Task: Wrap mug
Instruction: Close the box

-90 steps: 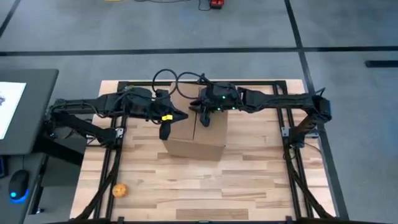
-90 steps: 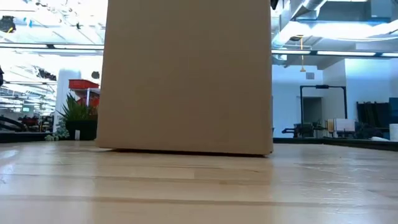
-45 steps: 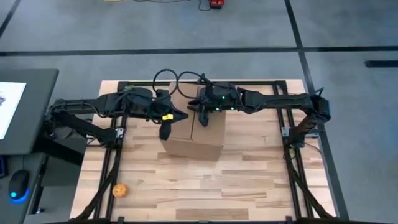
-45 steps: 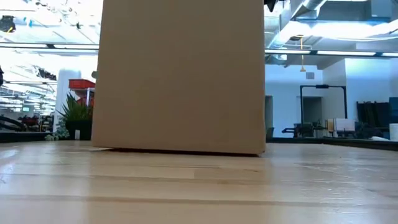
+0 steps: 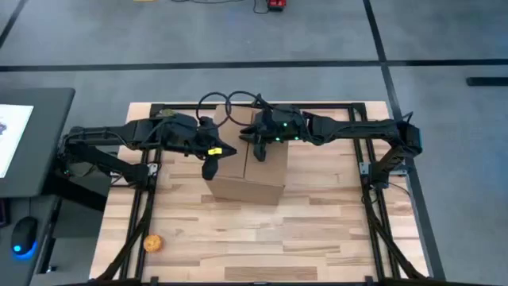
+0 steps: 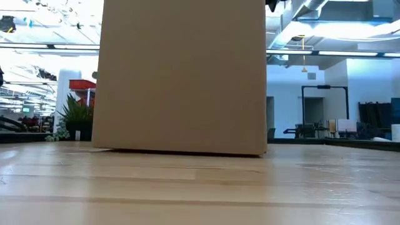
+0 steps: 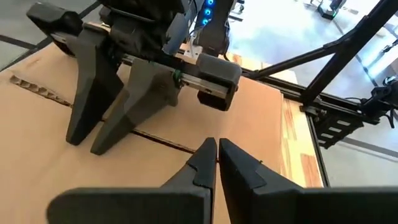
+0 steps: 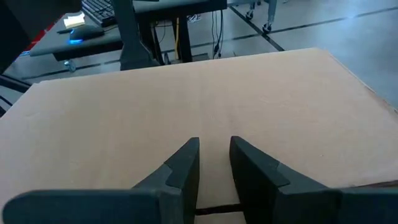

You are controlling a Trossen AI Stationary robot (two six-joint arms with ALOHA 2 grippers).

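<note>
Seemingly both grippers, left pressed nearly together and right slightly spread, were pressing the box flaps shut; next, holding them flat for sealing.

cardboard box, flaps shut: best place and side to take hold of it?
The cardboard box is closed, its top flaps meeting at a centre seam, so the top gives no lip to pinch. It looks far too wide for one end effector. Probably best squeezed between both arms on its opposite side walls: left end effector from its side, right end effector from the other, both low enough to stay below the flaps.
</note>
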